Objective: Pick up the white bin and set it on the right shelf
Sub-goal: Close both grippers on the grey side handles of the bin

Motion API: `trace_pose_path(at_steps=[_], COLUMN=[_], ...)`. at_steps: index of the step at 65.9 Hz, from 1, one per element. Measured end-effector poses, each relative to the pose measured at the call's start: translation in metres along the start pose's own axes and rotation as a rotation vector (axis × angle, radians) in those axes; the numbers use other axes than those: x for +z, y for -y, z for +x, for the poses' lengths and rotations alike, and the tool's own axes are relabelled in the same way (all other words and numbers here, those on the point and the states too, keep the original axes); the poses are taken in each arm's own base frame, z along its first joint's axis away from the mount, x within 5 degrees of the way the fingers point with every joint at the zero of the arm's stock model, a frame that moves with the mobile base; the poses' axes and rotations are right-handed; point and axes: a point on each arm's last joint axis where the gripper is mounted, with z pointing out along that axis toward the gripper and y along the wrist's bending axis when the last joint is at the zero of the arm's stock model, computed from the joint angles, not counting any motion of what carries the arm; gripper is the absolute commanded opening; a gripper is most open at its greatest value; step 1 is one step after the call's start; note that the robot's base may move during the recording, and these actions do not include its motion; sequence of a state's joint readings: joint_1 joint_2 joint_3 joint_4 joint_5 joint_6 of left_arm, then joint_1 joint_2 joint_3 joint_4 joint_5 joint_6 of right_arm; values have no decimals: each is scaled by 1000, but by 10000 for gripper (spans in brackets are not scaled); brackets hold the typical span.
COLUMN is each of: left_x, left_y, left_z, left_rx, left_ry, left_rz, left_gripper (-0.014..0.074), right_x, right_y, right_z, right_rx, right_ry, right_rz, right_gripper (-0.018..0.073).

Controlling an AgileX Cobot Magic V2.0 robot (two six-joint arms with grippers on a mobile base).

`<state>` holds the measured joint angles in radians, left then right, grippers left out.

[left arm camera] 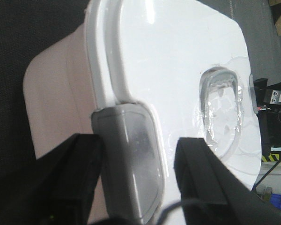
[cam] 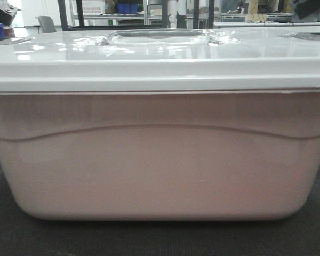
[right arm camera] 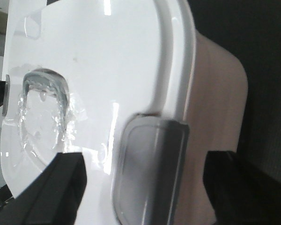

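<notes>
Two grippers in our wrist views: left gripper (left arm camera: 139,150) and right gripper (right arm camera: 145,159). Black jaws of each apart, straddling lid rim, nothing clamped. Two grey latches (left arm camera: 124,124) counted, one between each pair of jaws. One white bin (cam: 160,160) fills our front view, resting on dark surface (cam: 160,240). Pinkish body, rounded corners, curved embossed line, glossy white lid (cam: 69,53), one recessed handle (cam: 160,36) at lid centre. Beyond, blue crates (cam: 127,8) on far racks, number unclear to us.
</notes>
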<state>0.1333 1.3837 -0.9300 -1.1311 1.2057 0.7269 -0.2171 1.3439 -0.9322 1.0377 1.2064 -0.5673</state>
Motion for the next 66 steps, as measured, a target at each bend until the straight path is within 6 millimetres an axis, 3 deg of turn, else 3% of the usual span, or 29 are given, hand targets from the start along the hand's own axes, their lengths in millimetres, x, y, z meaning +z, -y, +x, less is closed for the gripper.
trace_pose_path(at_steps=[8,23,38,66], left_x=[0,0,2,27], left_y=[0,0,1,-1], left_z=[0,0,0,-1], left_rx=[0,0,5,8], left_ry=[2,2,-2,-47], left_rz=[-1,-1,0,-7], left_gripper=[293,405,405,404], right_x=[0,0,0,4], right_y=[0,0,0,4], right_z=[0,0,0,5], right_rx=[-2,-4,-4,18], right_ry=[0,0,1,-13], right_rz=[0,0,1,0], right_gripper=[611,611,611,611])
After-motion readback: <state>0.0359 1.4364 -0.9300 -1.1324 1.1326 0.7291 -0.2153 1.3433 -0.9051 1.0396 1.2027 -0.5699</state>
